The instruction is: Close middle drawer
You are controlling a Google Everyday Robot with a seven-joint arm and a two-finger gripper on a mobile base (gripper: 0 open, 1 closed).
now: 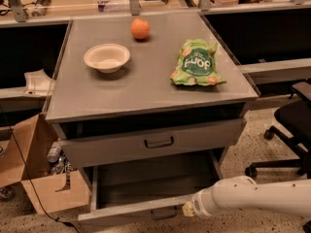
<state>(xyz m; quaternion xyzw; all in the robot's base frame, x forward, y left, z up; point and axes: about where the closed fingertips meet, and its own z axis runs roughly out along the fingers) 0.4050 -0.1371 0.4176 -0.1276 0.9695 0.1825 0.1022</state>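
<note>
The middle drawer is pulled far out below the cabinet top, a wide shallow grey tray with nothing in it. Its front panel faces the lower edge of the camera view, with a small dark loop handle at centre. My white arm reaches in from the lower right. The gripper sits at the arm's tip, right against the front panel just right of the handle. The arm's end hides most of it.
The top drawer above stands slightly out. On the cabinet top lie a white bowl, an orange and a green chip bag. A cardboard box stands at left, an office chair at right.
</note>
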